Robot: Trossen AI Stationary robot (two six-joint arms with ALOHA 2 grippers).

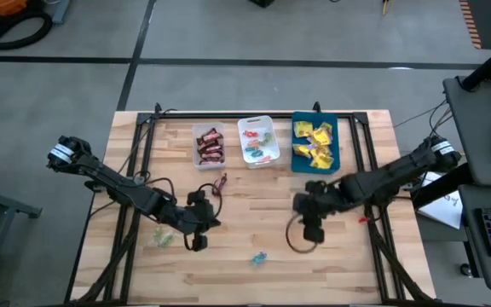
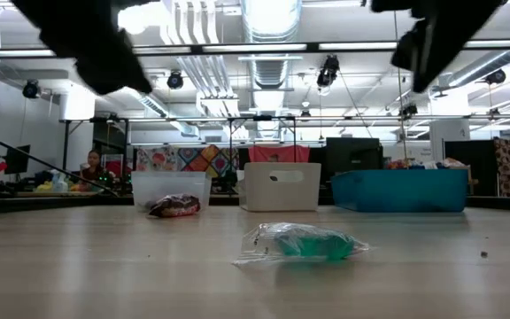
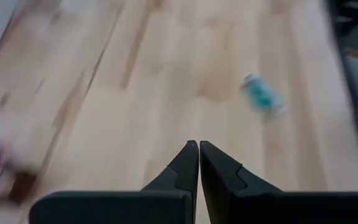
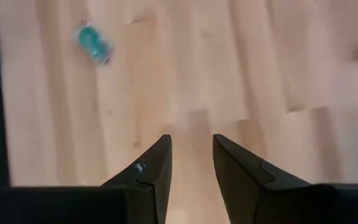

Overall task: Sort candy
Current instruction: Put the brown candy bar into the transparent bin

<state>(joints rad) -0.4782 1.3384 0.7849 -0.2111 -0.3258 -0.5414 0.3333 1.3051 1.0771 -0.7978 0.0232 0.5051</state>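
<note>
One teal wrapped candy (image 1: pixel 258 257) lies alone on the wooden table near its front edge; it also shows in the low view (image 2: pixel 312 244) and in both wrist views (image 3: pixel 261 96) (image 4: pixel 93 41). A dark red candy (image 1: pixel 220 183) lies mid-table, and a pale green one (image 1: pixel 162 239) lies left of my left gripper. My left gripper (image 1: pixel 199 243) (image 3: pixel 199 146) hovers shut and empty, left of the teal candy. My right gripper (image 1: pixel 312 234) (image 4: pixel 192 146) hangs open above bare wood, right of that candy, with nothing between its fingers.
Three trays stand in a row at the far edge: a clear one (image 1: pixel 209 145) with dark red-brown bars, a white one (image 1: pixel 258 141) with small pieces, a blue one (image 1: pixel 315 143) with yellow packets. Black frame rails run along the table's sides. A small red bit (image 1: pixel 365 219) lies at right.
</note>
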